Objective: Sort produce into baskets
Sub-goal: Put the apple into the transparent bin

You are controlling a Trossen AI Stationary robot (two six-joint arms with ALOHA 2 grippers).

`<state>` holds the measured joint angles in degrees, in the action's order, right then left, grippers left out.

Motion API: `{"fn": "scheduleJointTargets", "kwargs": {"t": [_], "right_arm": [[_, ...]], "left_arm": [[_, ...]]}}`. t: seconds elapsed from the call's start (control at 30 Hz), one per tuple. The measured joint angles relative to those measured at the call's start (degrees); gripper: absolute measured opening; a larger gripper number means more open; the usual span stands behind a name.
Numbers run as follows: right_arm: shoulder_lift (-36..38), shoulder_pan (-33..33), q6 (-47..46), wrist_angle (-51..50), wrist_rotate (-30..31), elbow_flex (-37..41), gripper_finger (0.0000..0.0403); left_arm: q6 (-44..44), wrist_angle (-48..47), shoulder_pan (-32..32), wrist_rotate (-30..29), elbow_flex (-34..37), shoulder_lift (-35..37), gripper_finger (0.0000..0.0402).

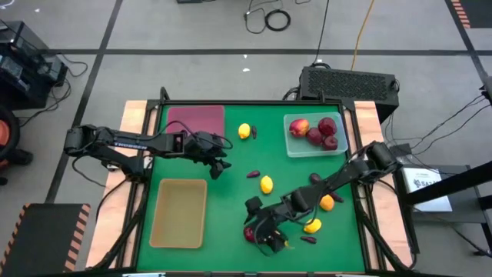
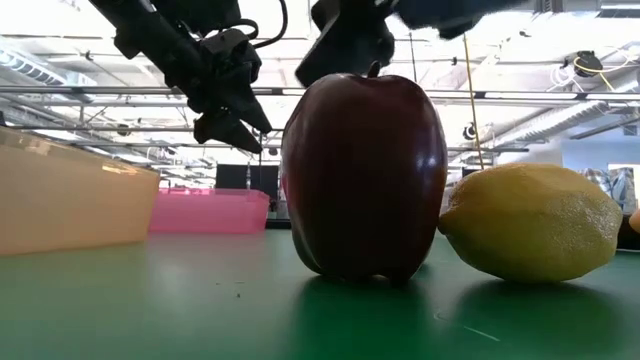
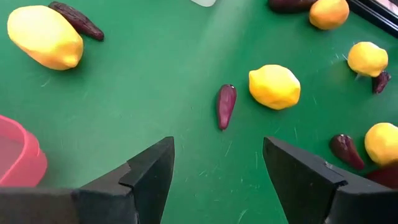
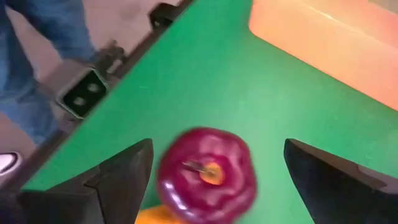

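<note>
A dark red apple (image 1: 250, 233) stands upright on the green table near its front edge, with a lemon (image 2: 530, 222) close beside it. My right gripper (image 1: 260, 228) hovers over the apple, open. In the right wrist view (image 4: 217, 143) its fingers stand on either side of the apple (image 4: 207, 176). My left gripper (image 1: 218, 166) is open and empty above the table's middle left. Ahead of it (image 3: 217, 149) lie a purple vegetable (image 3: 226, 106) and a lemon (image 3: 274, 86). The clear tray (image 1: 290, 148) at the far right holds several red apples.
The maroon tray (image 1: 196, 119) is at the far left and the tan tray (image 1: 179, 211) at the near left. Lemons (image 1: 244, 131), an orange fruit (image 1: 327, 202) and purple pieces (image 1: 308, 239) lie scattered. A person's legs (image 4: 43, 50) stand past the table's edge.
</note>
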<state>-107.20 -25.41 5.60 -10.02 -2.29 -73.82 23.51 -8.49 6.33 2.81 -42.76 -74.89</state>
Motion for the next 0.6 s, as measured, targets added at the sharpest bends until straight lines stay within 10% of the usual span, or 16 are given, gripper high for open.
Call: {"fn": "scheduleJointTargets", "kwargs": {"t": [0.6], "right_arm": [[-2.35, -0.11, -5.35, -1.48, -1.04, 0.00, 0.0352]], "left_arm": [[0.20, 0.42, 0.02, -0.91, 0.00, 0.00, 0.0254]]}}
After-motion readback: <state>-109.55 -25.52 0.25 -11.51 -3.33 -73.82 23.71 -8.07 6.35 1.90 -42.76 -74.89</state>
